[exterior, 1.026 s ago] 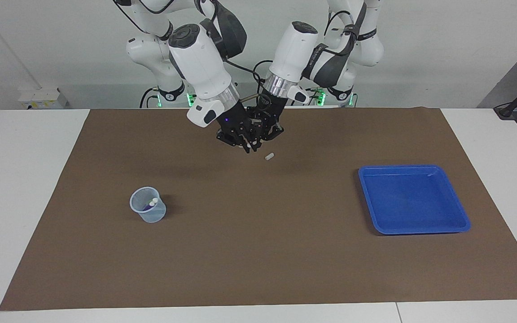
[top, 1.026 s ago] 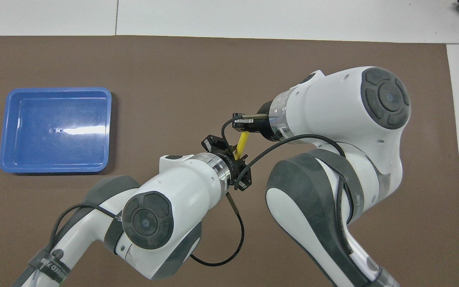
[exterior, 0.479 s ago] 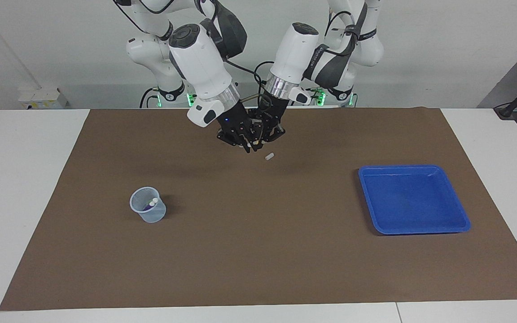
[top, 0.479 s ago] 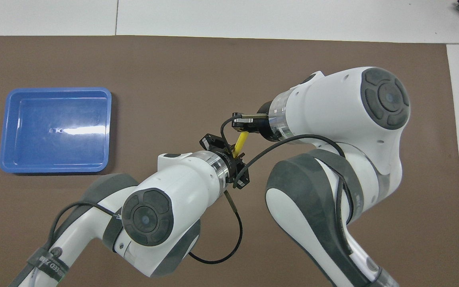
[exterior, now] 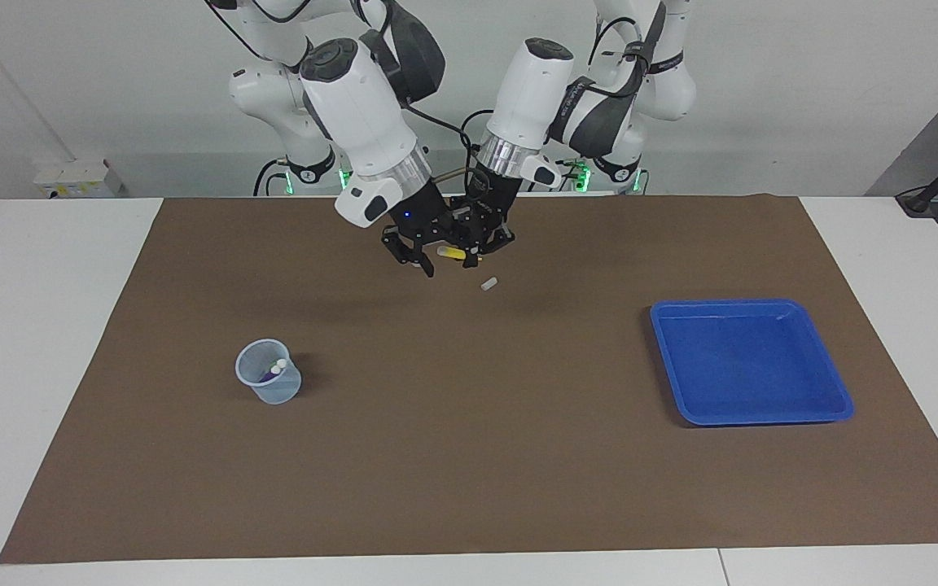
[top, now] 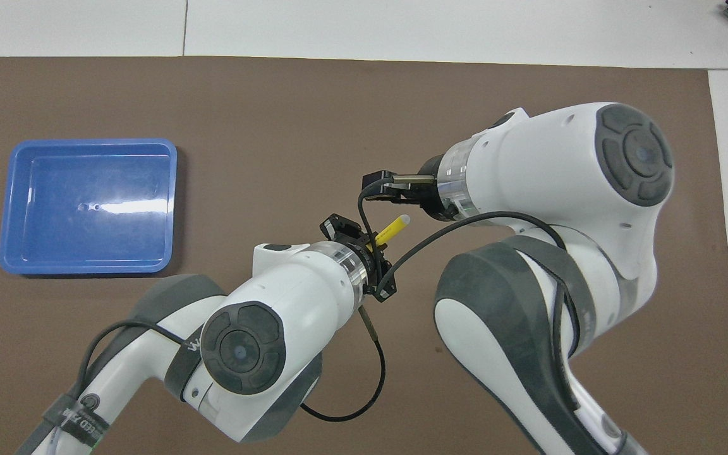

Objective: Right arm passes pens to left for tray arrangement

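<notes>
A yellow pen hangs level above the mat close to the robots, and my left gripper is shut on one end of it. In the overhead view the yellow pen sticks out of the left gripper, its whitish tip free. My right gripper, the one with the blue light, hangs open beside that tip and does not touch it; overhead, the right gripper is apart from the pen. The blue tray lies bare at the left arm's end of the table.
A translucent cup with a purple pen and whitish tips in it stands toward the right arm's end, farther from the robots than the grippers. A tiny white stub lies on the brown mat just below the grippers.
The right gripper has opened and let go of the yellow pen. The left gripper has closed on the pen, which has swung from steep to level.
</notes>
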Controlling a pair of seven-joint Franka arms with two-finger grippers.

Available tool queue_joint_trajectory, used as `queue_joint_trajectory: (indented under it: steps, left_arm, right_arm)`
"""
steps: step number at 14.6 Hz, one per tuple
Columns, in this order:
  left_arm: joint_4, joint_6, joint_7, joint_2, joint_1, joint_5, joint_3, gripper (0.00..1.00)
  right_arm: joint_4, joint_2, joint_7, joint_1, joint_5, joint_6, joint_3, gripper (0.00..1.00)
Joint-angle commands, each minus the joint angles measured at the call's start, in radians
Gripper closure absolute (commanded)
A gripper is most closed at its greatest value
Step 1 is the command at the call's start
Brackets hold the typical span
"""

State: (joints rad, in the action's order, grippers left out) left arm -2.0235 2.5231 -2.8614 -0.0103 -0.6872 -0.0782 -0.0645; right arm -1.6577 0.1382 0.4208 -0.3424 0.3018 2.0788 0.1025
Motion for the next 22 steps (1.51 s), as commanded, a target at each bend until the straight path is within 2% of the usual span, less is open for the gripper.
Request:
queue_joint_trajectory:
  steps: [1, 4, 7, 9, 12, 18, 22]
  left_arm:
    - [0.012, -0.052, -0.371, 0.012, -0.026, 0.139, -0.001, 1.0]
    - [0.012, -0.085, -0.245, 0.016, -0.015, 0.152, -0.001, 1.0]
    - [0.006, -0.125, -0.031, 0.03, 0.0, 0.152, 0.009, 1.0]
    - [0.006, -0.145, 0.104, 0.032, 0.043, 0.152, 0.009, 1.0]
    - [0.005, -0.161, 0.401, 0.046, 0.135, 0.152, 0.009, 1.0]
    - [0.006, -0.153, 0.937, 0.041, 0.36, 0.101, 0.006, 1.0]
    - [0.012, -0.188, 1.432, 0.039, 0.501, -0.041, 0.008, 1.0]
  right_arm:
    - [-0.016, -0.049, -0.017, 0.071, -0.001, -0.022, 0.003, 0.0]
    - [-0.031, -0.063, -0.063, 0.187, -0.001, -0.025, 0.005, 0.0]
    - [-0.054, -0.063, -0.124, 0.279, -0.003, -0.01, 0.003, 0.0]
    - [-0.082, -0.062, -0.309, 0.341, -0.013, 0.015, 0.003, 0.0]
    - [-0.181, -0.052, -0.626, 0.396, -0.062, 0.163, 0.003, 0.0]
    - [-0.26, 0.053, -0.94, 0.422, -0.062, 0.4, 0.003, 0.01]
    - [-0.312, 0.06, -1.05, 0.438, -0.062, 0.438, 0.003, 0.26]
